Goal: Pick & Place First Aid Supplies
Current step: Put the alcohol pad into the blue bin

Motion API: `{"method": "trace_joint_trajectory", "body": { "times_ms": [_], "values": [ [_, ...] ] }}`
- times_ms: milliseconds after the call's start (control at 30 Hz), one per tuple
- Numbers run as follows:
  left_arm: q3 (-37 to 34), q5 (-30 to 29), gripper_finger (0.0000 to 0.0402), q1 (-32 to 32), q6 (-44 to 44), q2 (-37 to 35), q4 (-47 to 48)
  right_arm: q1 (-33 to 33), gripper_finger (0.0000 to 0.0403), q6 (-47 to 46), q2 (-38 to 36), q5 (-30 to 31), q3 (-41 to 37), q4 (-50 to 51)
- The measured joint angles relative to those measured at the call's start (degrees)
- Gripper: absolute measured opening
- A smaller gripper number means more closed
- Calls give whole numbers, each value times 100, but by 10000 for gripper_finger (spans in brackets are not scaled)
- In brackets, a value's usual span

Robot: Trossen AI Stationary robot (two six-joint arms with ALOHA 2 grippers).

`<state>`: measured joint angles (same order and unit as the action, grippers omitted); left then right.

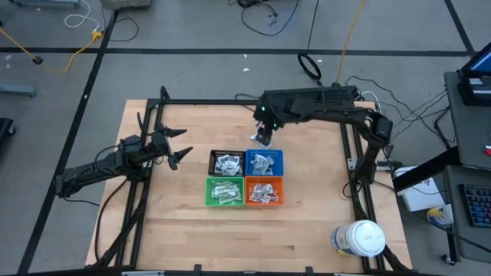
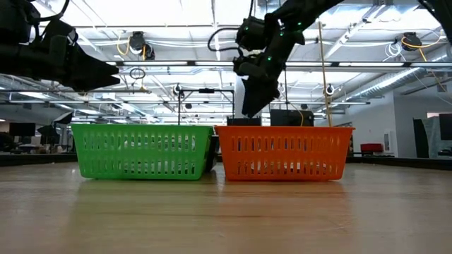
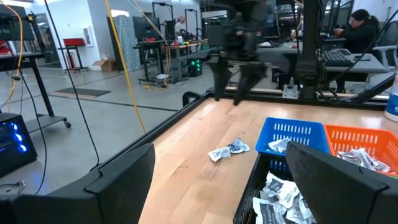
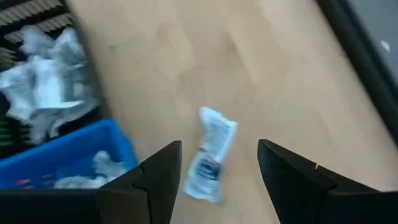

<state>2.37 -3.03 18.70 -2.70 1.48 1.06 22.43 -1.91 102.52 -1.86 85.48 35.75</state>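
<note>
The worktop (image 1: 307,222) is pale wood, smooth with a soft satin sheen and visible plank seams. The four bins beside each other on it, like the orange bin (image 2: 284,152) and green bin (image 2: 141,150), look like slotted moulded plastic, slightly glossy. The loose packet (image 4: 210,155) lying on the wood just beside the blue bin (image 4: 68,158) looks like crinkly white wrapper, and the right gripper (image 4: 217,180) fingers are matt black.

The packet (image 4: 210,154) lying between the right gripper (image 4: 219,171) fingers is blurred, its print unreadable. From above, that gripper (image 1: 263,138) covers it only partly. Beside it, the blue bin (image 4: 68,158) and black bin (image 4: 37,15) are cut off by the frame's edge.
</note>
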Motion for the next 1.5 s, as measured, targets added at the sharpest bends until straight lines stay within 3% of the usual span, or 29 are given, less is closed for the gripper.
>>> {"method": "trace_joint_trajectory", "body": {
  "times_ms": [233,400,800,1233,1367,1500],
  "values": [
    [2,4,365,2,-2,2,0,411,208,-354,622,-290,787,540],
    [0,2,365,1,0,0,-2,370,208,-389,915,-607,804,451],
    [0,2,365,2,-2,2,0,331,208,-115,1646,-580,795,347],
    [1,2,365,1,0,1,0,241,205,301,1959,-564,788,299],
    [0,2,365,2,0,0,0,246,174,307,1958,-560,790,269],
    [1,2,365,0,0,2,0,248,108,361,1958,-572,790,270]
  ]
}}
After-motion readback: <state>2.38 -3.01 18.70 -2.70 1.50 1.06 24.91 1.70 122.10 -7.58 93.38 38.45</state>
